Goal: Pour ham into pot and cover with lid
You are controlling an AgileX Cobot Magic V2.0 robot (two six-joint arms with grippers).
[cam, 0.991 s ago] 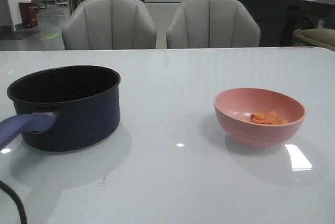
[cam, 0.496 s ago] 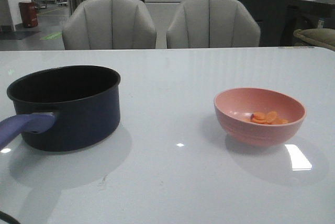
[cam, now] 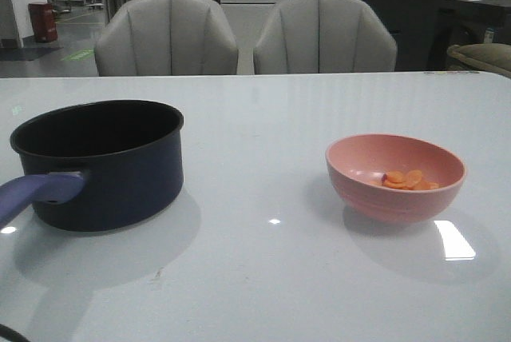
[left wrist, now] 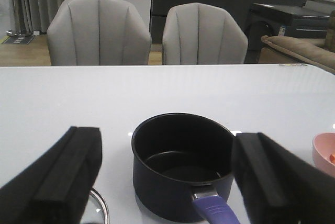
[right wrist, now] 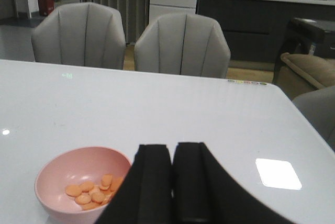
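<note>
The left gripper point(left wrist: 167, 182) has its two black fingers point(left wrist: 63, 177) wide apart, and nothing is between them but air. Straight ahead of it, framed by the fingers, stands the pot point(left wrist: 182, 164) on the white table point(left wrist: 157, 88). The pot is upright and its black inside holds nothing. Its purple handle point(left wrist: 212, 209) points back toward this gripper. Close beside one finger, at the near edge of the view, a small arc of the lid point(left wrist: 98, 205) shows: a metal rim with clear glass, lying flat on the table. The rest of the lid is out of view.

The right gripper point(right wrist: 172, 182) has its fingers point(right wrist: 152, 182) pressed together with only a thin line between them, and they hold nothing. Just ahead of it and to its left sits the pink bowl point(right wrist: 57, 174), with the ham point(right wrist: 91, 190) lying in it as several small orange slices.

In the front view the pot point(cam: 104, 162) and the bowl point(cam: 395, 176) are well apart on the table, and the ham point(cam: 409, 180) is in a little heap in the bowl. Behind the table stand two grey chairs point(cam: 319, 34).
</note>
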